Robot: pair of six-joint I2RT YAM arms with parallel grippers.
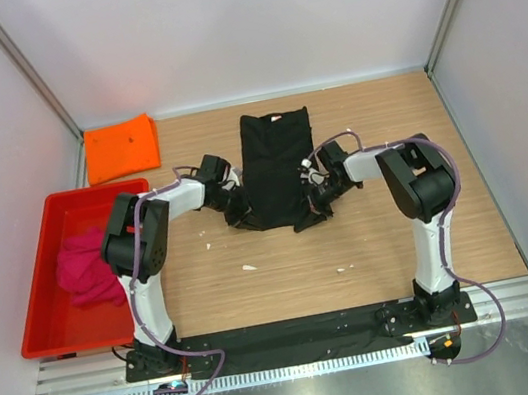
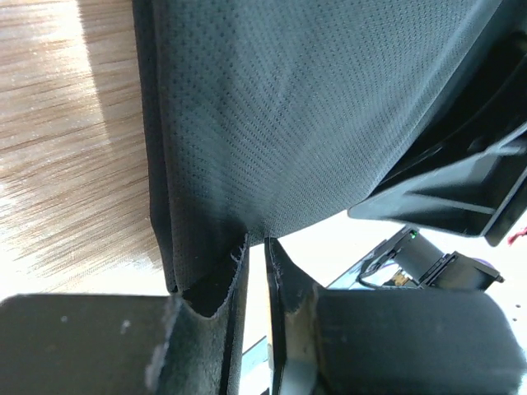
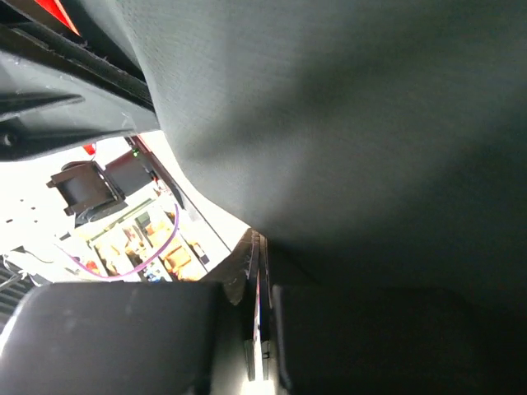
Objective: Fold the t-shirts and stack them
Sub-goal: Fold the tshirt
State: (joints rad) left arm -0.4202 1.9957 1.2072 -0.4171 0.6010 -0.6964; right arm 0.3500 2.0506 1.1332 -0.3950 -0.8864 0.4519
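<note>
Clamping one black t-shirt [image 1: 274, 155]: left pincer [image 2: 256, 243], right pincer [image 3: 258, 240] (two).

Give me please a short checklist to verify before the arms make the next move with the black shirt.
1. Left gripper shut on the black t-shirt: ok.
2. Right gripper shut on the same shirt: ok.
3. Every cloth layer caught in each grip: cannot tell.
4. Far part of the shirt flat on the table: ok.
5. Orange t-shirt out of the fold path: ok, it lies at the far-left corner.
6. Pink t-shirt folded: not ok, it is bunched in the red tray.
</note>
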